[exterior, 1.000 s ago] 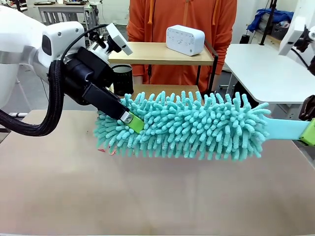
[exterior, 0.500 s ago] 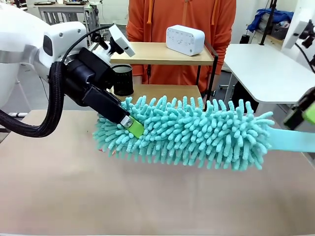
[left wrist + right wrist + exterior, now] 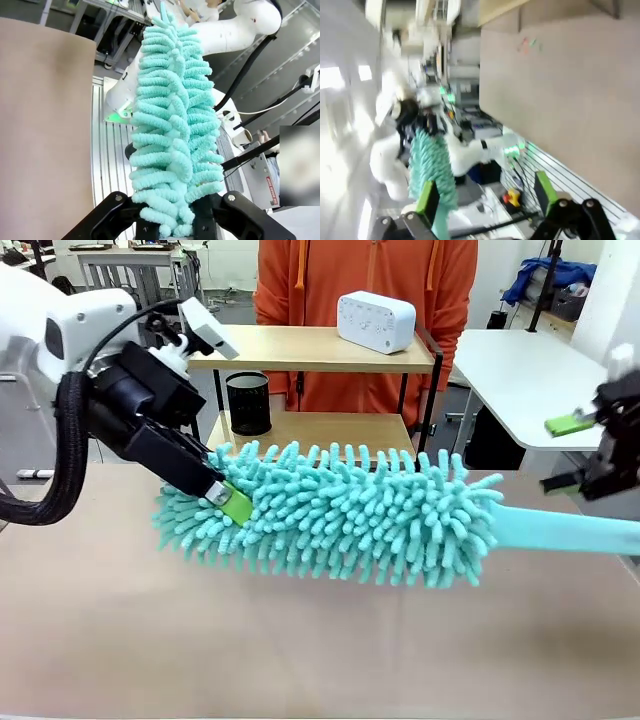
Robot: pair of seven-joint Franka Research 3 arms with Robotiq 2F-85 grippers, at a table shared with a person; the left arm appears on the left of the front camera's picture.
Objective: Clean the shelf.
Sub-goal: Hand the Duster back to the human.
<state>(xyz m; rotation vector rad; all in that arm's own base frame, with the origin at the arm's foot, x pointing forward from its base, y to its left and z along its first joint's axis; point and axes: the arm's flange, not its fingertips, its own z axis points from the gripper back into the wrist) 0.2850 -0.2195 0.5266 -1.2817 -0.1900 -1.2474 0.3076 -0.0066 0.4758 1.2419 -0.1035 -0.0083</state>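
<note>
The shelf (image 3: 320, 348) stands at the table's far edge, two wooden boards in a black frame. A fluffy teal duster (image 3: 340, 510) hangs lengthwise over the table in front of it. My left gripper (image 3: 225, 498) is shut on the duster's left end. In the left wrist view the teal tufts (image 3: 172, 130) run away from between the closed fingers of that gripper (image 3: 172, 220). The flat handle (image 3: 570, 532) sticks out to the right. Just above the handle, my right gripper (image 3: 572, 454) stands open and apart from it. Through the open right gripper (image 3: 486, 200) the duster (image 3: 432, 170) shows blurred.
A white speaker box (image 3: 377, 320) sits on the shelf's top board and a black cup (image 3: 247, 402) on the lower board. A person in an orange hoodie (image 3: 365, 280) stands behind the shelf. A white table (image 3: 540, 380) is at the right. Small coloured scraps (image 3: 527, 45) lie on the tabletop.
My right gripper opened, let go of the duster's handle and moved away from it. The left gripper carried the duster to the left and slightly lower.
</note>
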